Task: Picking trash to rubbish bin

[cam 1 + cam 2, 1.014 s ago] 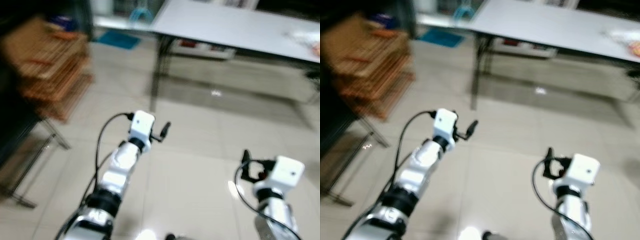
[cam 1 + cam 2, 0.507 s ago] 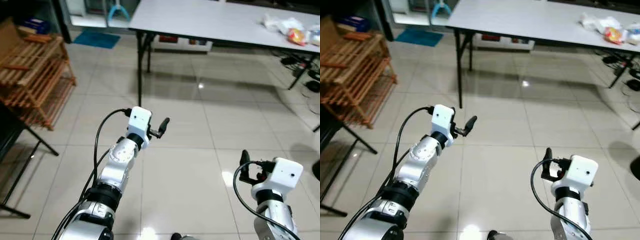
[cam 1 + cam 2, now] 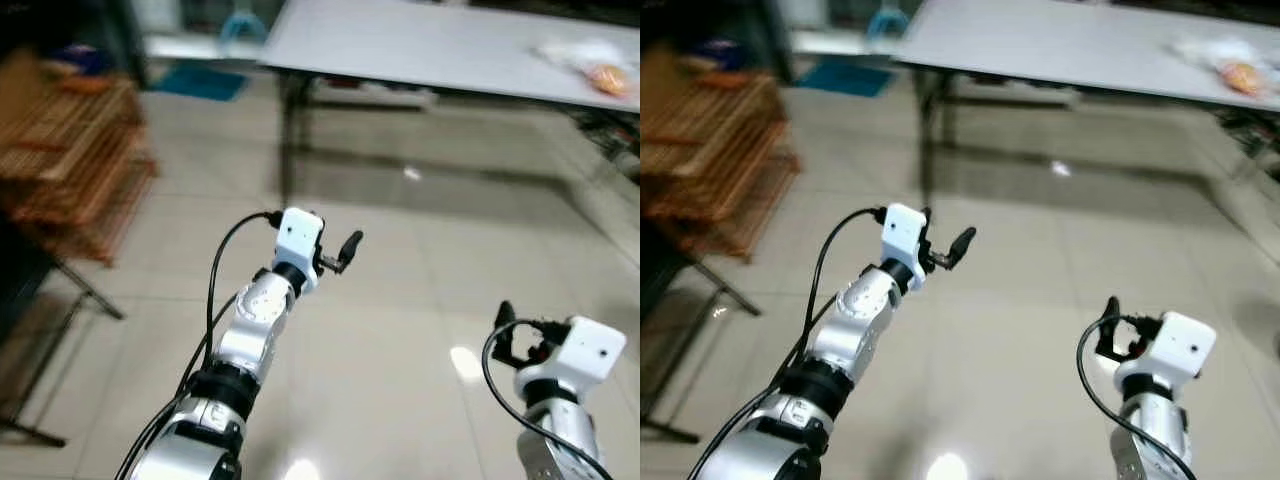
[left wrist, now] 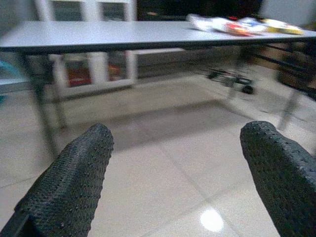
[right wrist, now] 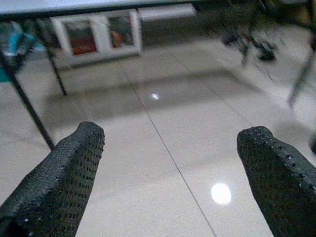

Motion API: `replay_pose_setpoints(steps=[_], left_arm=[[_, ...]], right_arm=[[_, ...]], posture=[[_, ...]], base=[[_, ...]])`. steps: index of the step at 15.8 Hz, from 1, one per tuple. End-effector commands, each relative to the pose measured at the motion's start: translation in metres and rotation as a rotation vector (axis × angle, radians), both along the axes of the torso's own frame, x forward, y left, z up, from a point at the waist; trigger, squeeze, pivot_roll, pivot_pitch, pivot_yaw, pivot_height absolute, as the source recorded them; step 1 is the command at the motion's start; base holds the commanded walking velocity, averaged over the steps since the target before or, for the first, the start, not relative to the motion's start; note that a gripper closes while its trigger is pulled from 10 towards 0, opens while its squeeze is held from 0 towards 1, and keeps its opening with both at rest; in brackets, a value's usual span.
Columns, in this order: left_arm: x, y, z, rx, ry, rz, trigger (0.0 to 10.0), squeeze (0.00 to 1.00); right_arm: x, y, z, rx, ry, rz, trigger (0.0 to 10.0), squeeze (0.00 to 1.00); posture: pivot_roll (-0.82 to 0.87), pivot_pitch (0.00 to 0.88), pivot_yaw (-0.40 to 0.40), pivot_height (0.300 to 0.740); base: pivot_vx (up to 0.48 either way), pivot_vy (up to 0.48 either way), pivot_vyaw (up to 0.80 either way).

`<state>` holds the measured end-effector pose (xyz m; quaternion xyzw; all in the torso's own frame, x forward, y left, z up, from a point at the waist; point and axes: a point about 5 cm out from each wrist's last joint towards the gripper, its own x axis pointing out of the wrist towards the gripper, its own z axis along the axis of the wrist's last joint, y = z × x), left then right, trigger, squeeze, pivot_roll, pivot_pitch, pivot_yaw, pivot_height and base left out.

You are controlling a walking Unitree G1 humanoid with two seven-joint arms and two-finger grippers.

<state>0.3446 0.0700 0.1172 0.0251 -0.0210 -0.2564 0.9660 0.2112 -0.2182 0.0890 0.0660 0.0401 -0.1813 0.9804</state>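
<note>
Both arms reach forward over the tiled floor (image 3: 400,330). The left hand (image 4: 177,182) and the right hand (image 5: 173,182) each have their fingers spread wide, holding nothing. The trash (image 3: 590,65), a blurred pile of wrappers, lies on the far right end of the grey desk (image 3: 420,45), well apart from both hands. A wooden rack (image 3: 75,150) stands at the left.

Two silver arms with rounded metal segments and black joint rings are seen. Each wrist is capped by a white box, from which a black cable is looped back. The left gripper (image 3: 349,248) and right gripper (image 3: 503,322) are fitted with black, dot-textured fingers (image 4: 74,182).
</note>
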Motion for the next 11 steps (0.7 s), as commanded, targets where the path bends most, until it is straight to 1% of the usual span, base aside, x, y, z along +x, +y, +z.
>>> replay_pose_setpoints(steps=[1, 3, 5, 6, 7, 9, 10, 11], left_arm=[[0.0027, 0.0081, 0.0, 0.008, -0.002, 0.018, 10.0, 0.0], [0.0026, 0.0054, 0.0011, 0.007, -0.009, 0.009, 10.0, 0.0], [0.0024, 0.0037, 0.0009, 0.005, -0.008, 0.003, 10.0, 0.0], [0.0023, 0.003, 0.0008, 0.006, -0.009, 0.0, 10.0, 0.0], [0.0025, 0.0029, 0.0009, 0.007, -0.009, -0.001, 10.0, 0.0], [0.0029, 0.0033, 0.001, 0.007, -0.012, -0.002, 10.0, 0.0], [0.003, 0.0034, 0.001, 0.01, -0.013, 0.001, 10.0, 0.0], [0.0029, 0.0035, 0.0008, 0.013, -0.014, 0.003, 10.0, 0.0]], right_arm=[[0.0016, 0.004, 0.0031, -0.011, -0.013, -0.004, 10.0, 0.0], [-0.0004, 0.0046, 0.0019, 0.04, -0.014, 0.02, 10.0, 0.0], [-0.0025, 0.0019, 0.0011, 0.079, -0.025, 0.003, 10.0, 0.0], [-0.003, -0.0015, -0.0026, 0.048, 0.007, -0.009, 10.0, 0.0], [-0.0024, -0.0011, -0.0046, 0.037, 0.023, -0.008, 10.0, 0.0], [-0.001, 0.0008, -0.0064, -0.021, 0.047, -0.006, 10.0, 0.0], [0.0005, 0.0052, -0.0061, 0.074, 0.016, -0.002, 10.0, 0.0], [0.0015, 0.0075, -0.0048, 0.127, 0.005, -0.004, 10.0, 0.0]], posture=[[0.06, 0.068, -0.042, 0.74], [0.06, 0.068, -0.042, 0.74], [0.06, 0.066, -0.036, 0.74], [0.06, 0.066, -0.036, 0.74], [0.06, 0.065, -0.036, 0.74], [0.06, 0.065, -0.036, 0.74], [0.06, 0.067, -0.037, 0.74], [0.06, 0.067, -0.037, 0.74]], base=[[0.461, 0.0, 0.0], [0.48, 0.0, 0.0], [0.48, 0.0, 0.0], [0.48, 0.0, 0.0], [0.48, 0.0, 0.0], [0.48, 0.0, 0.0], [0.465, 0.0, 0.0], [0.461, 0.0, 0.0]])
